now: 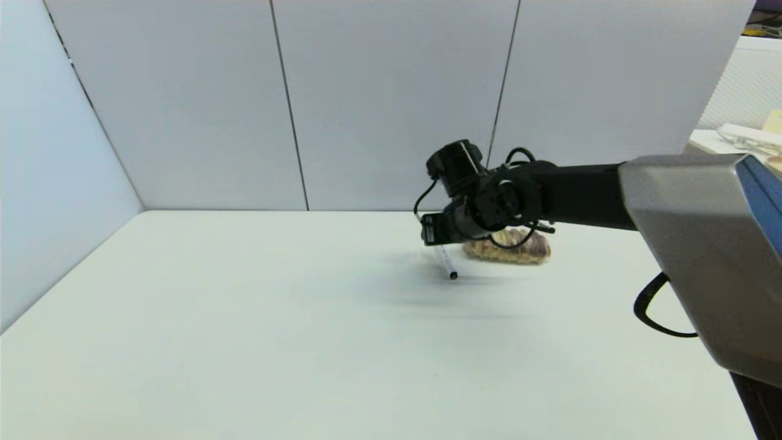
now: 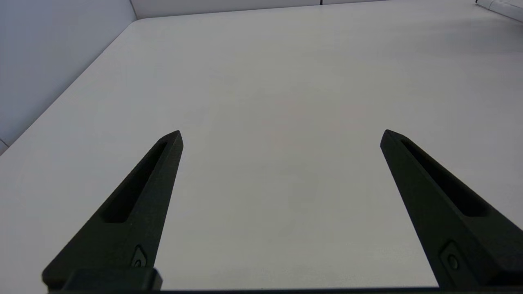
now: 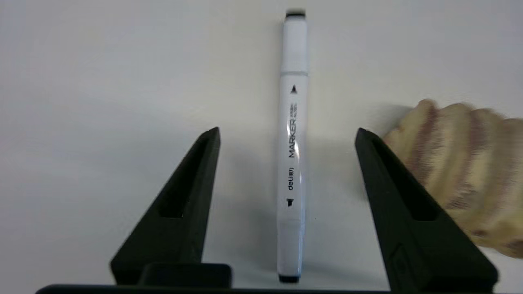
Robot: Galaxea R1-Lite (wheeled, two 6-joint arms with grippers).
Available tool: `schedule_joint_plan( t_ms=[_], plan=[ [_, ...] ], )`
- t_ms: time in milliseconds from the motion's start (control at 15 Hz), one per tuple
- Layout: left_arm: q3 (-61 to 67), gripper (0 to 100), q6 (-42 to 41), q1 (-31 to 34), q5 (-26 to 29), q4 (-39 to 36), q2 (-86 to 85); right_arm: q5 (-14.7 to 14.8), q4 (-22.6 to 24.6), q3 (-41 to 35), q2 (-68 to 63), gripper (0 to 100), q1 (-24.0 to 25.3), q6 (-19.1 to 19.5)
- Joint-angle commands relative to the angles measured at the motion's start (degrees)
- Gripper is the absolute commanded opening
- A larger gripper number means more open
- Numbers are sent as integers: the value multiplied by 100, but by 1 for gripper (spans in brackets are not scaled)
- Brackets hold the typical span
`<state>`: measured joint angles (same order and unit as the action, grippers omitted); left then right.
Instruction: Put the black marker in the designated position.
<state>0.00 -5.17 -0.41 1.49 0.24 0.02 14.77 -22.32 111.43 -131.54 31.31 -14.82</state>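
Note:
The black marker (image 3: pixel 292 147), a slim white pen with black tips, lies flat on the white table; in the head view only one end of the marker (image 1: pixel 448 264) pokes out below the arm. My right gripper (image 3: pixel 287 131) hovers directly over it, open, one finger on each side of the barrel, not touching it. From the head view the right gripper (image 1: pixel 435 235) is at the table's far middle-right. My left gripper (image 2: pixel 281 134) is open over bare table, holding nothing.
A ridged brown-and-tan bread loaf (image 1: pixel 510 245) lies just right of the marker, close to one right finger (image 3: pixel 402 196). White panel walls enclose the table (image 1: pixel 244 318) at the back and left.

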Motion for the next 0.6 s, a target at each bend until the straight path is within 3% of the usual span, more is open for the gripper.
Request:
schedule_joint_plan(
  t_ms=[67,267,333,467,600],
  plan=[
    [0,100,-2,-2,1,2,6,-607,52,-16,1816,100,-98,-21],
    [0,100,-2,6,1,2,6,-1627,52,-544,3345,100,-424,94],
    [0,100,-2,-2,1,2,6,-1970,52,-931,3864,100,-678,349],
    [0,100,-2,6,1,2,-2,-2356,52,-1880,4804,100,-1153,911],
    [0,100,-2,-2,1,2,-2,-2594,52,-3348,5920,100,-1839,1368]
  ],
)
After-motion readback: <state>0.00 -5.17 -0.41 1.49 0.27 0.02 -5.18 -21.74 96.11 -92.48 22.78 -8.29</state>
